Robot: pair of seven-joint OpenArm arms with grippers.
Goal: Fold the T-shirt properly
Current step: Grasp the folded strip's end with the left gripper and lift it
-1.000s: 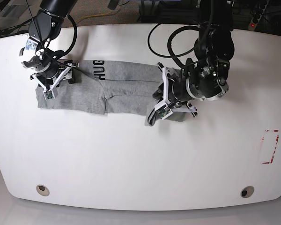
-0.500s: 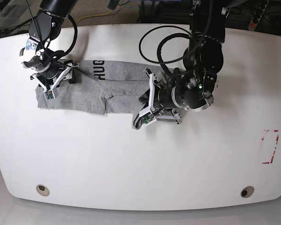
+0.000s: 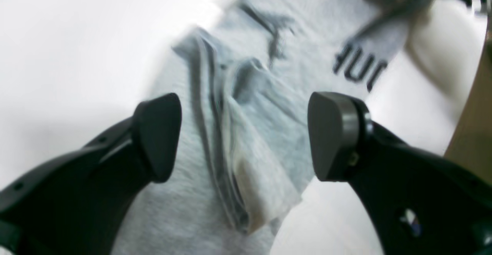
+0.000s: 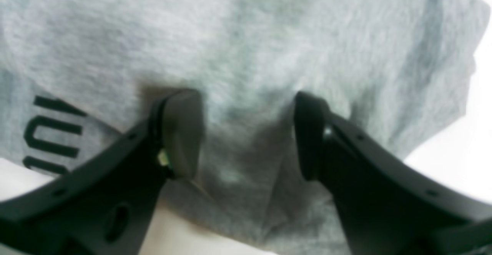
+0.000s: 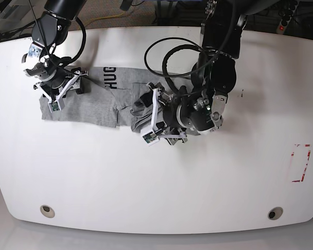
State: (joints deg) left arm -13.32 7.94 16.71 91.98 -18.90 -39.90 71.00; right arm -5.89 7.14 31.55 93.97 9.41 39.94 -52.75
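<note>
The T-shirt (image 5: 94, 99) lies on the white bench (image 5: 156, 182), and the fold across its middle looks like the step in hand. On the left of the base view, the right claw (image 4: 246, 132) hangs above the cloth, spread, pinching nothing. Further right, the left claw (image 3: 246, 135) hangs spread over the bunched folded edge with nothing in it, so next it likely needs to come down and grip that edge.

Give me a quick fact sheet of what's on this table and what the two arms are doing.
surface: white table
garment: grey T-shirt, partly folded, dark lettering showing
left gripper: open, jaws either side of a bunched fold of shirt
right gripper: jaws apart, held above the cloth at the shirt's other end
extra: red-marked rectangle near the table's edge
</note>
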